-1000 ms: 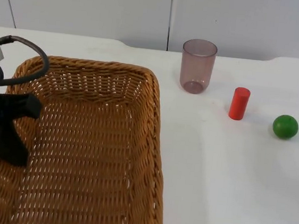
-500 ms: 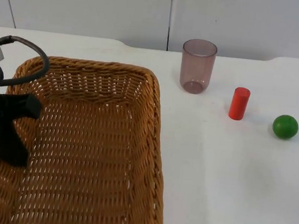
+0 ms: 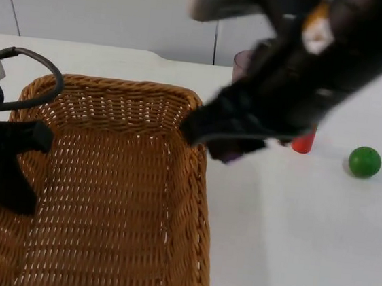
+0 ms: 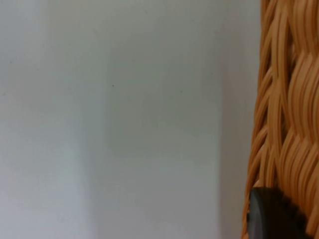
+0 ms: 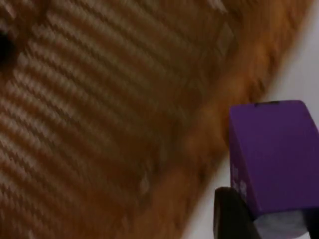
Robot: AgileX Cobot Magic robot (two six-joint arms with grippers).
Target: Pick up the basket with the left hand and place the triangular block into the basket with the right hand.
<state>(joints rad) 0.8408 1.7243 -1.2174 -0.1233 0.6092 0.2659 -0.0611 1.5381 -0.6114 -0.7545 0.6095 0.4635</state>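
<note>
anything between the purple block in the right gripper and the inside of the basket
Only the basket's right rim. The right gripper holds the purple block just outside that rim. The basket's interior is open, and the left gripper grips the far left side.

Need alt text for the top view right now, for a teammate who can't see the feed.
The right gripper carries a purple block at the right rim of the wicker basket, which the left gripper grips at its left rim. A green ball and a red cylinder stand on the white table.
</note>
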